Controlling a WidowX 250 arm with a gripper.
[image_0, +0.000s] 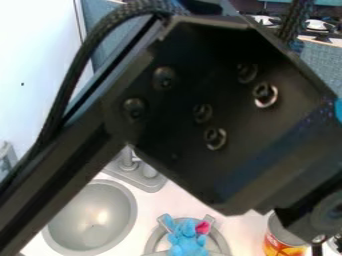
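Evidently, the black arm is dominating the scene, slanting up from the lower left and bending over toward the lower right, with a braided cable looping along its upper side. Whether the gripper is standing apart, together or clamped on something, I cannot tell. Below the arm, the grey sink basin is sitting at the lower left. At the bottom, right of the basin, a round grey holder is showing its curved rim and two small upright tabs. The grey tap is standing beside the basin, partly covered by the arm. Near the arm's far end, a can with an orange and yellow label is standing at the lower right. Between basin and can, a blue soft toy with a pink patch is resting at the round holder; whether it is lying inside or on top, I cannot tell.

As for the step, the arm is looming near both can and toy, but nothing is clearly marking a grasp or a release. Any next move is calling for clearance over the can and the holder's tabs.
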